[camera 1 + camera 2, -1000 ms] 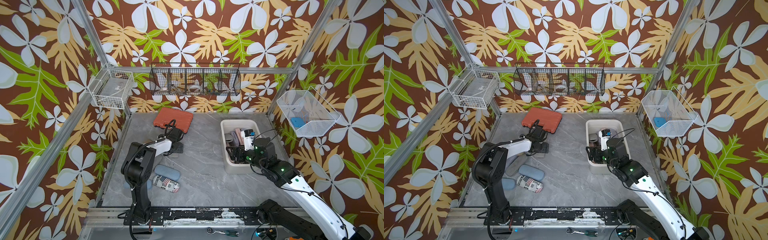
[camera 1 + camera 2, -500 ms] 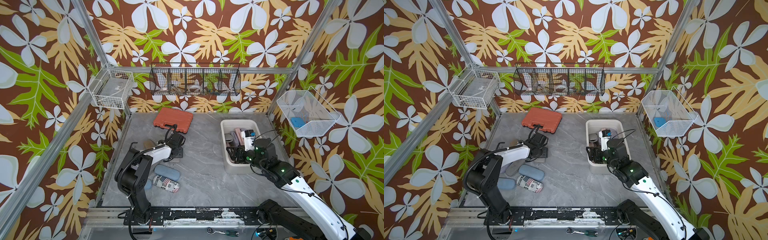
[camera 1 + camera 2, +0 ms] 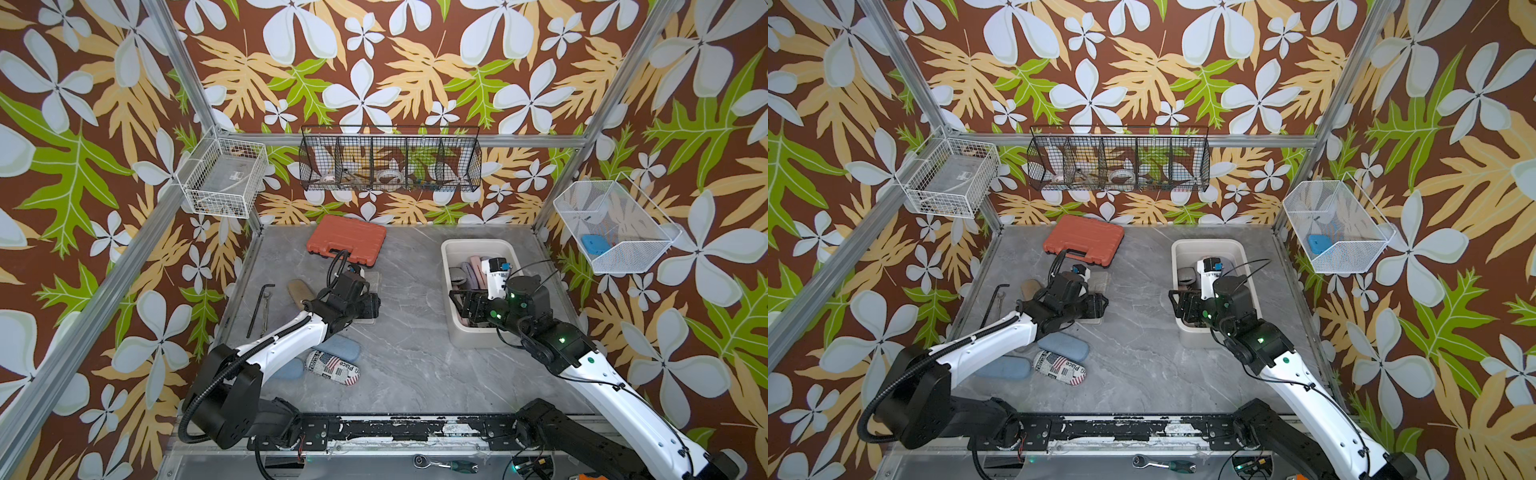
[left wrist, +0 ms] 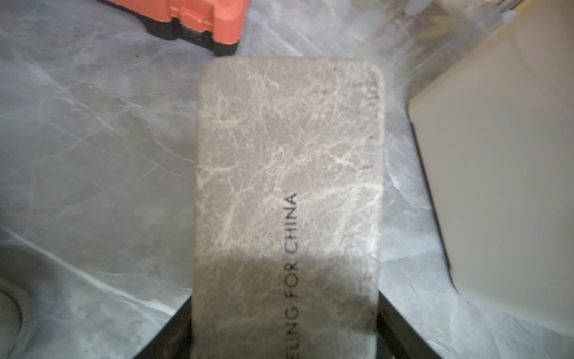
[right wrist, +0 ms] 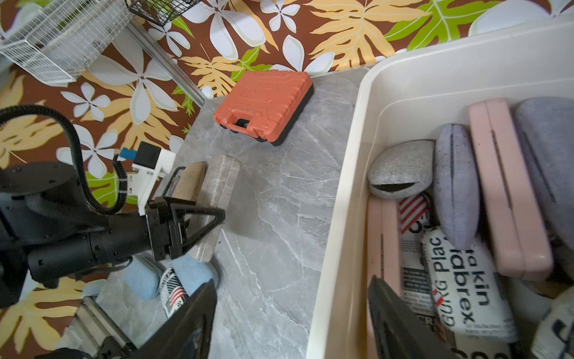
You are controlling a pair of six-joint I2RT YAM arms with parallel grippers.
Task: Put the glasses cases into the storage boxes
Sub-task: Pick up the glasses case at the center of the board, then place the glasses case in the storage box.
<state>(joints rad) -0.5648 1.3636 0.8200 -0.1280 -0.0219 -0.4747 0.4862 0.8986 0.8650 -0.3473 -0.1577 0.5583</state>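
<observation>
On the grey counter point(image 3: 415, 353), entries ran largest to smallest.

1. Storage box point(image 3: 471, 338): cream, by the right edge. It was already crowded with glasses cases point(image 5: 509, 186) in pink, lavender, grey felt and print.
2. Orange toolcase point(image 3: 347, 239): at the far edge, no part of the job.
3. Right gripper point(image 5: 292, 314): fingers parted and empty, straddling the box's near-left corner wall.
4. Left gripper point(image 5: 205, 219): fingers clenched across the middle of the grey marbled case point(image 4: 287, 186), mid-counter toward the left edge. The case was off the counter.
5. Loose stock toward the near-left corner: blue felt case point(image 3: 340, 347), flag-print case point(image 3: 332, 368); tan case point(image 3: 301, 293) further back.

Hazards, as judged:
- The mid-length hold left both ends of the marbled case overhanging, so it might droop or twist out.
- The right gripper sat where the case must enter the box, so the two arms might clash.
- The full box might leave the case perched on the rim.

Views:
- The left wrist view alone showed the case's lettering and its seat between the fingers; in both top views the wrist hid most of it.
- The right wrist view alone showed how the box was packed.
</observation>
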